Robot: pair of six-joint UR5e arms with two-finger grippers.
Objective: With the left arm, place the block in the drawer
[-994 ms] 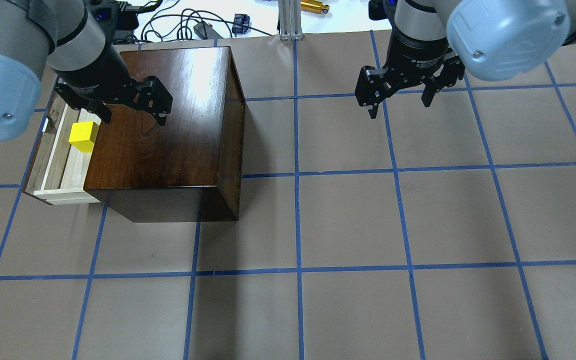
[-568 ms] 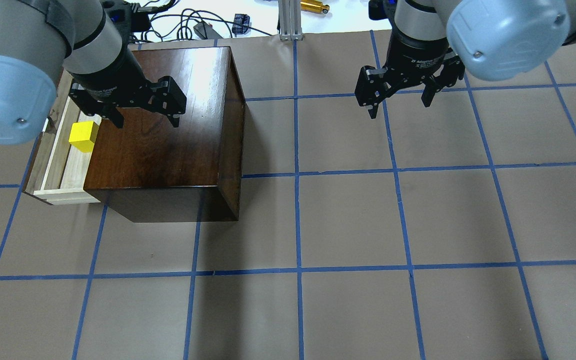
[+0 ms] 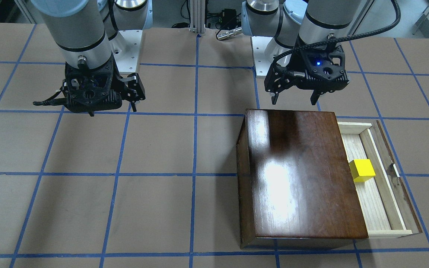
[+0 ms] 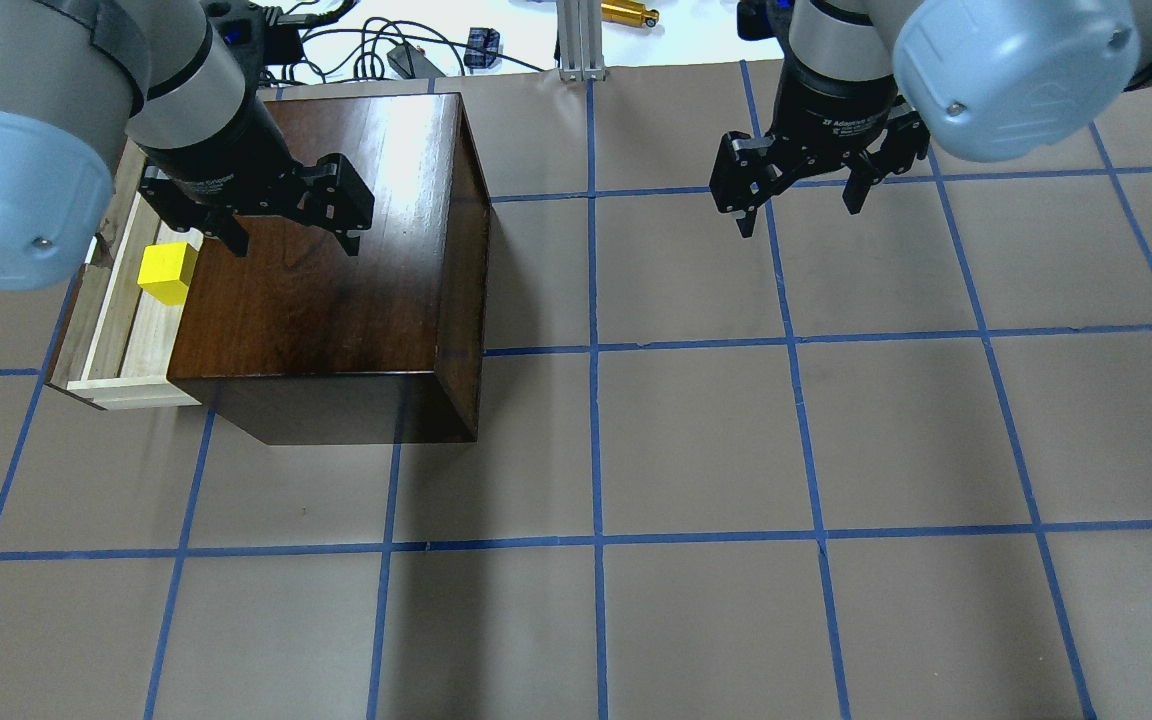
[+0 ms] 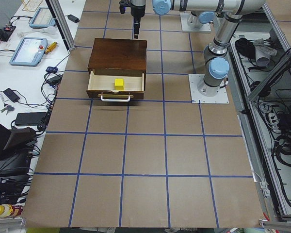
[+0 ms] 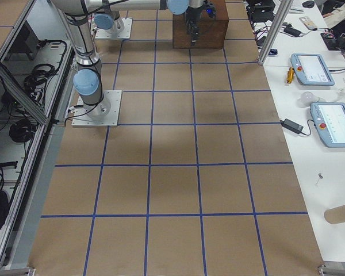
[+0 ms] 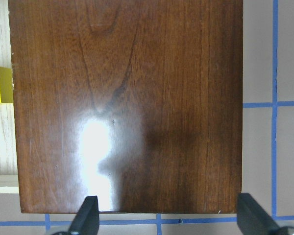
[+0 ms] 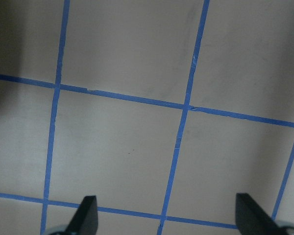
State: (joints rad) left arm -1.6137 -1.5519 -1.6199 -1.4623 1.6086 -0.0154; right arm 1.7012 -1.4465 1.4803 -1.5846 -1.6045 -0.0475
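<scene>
The yellow block (image 4: 167, 273) lies free on the pale floor of the open drawer (image 3: 376, 208), close to the edge of the dark box (image 4: 336, 250) from which the drawer slides, and nothing grips it. The left end effector (image 4: 294, 235) hangs above the box top with its jaws spread wide and empty. One second ago it stood partly over the drawer near the block; it has since shifted sideways over the lid, and it has barely moved in the last half second. The block, the drawer and the right end effector (image 4: 798, 205) are unchanged; the latter is likewise wide open and empty above the bare surface (image 4: 696, 450), well apart from the box. In the overhead view the left arm (image 4: 26, 150) covers the drawer's far end, and the lid conceals the drawer's inner part. In the left wrist view the block (image 7: 0, 84) shows only as a sliver cut by the left edge, with the fingertips (image 7: 85, 215) clipped at the bottom. The drawer's handle (image 5: 115, 98) shows clearly only in the exterior left view. In the exterior right view the box is far and small, and the drawer cannot be made out.
</scene>
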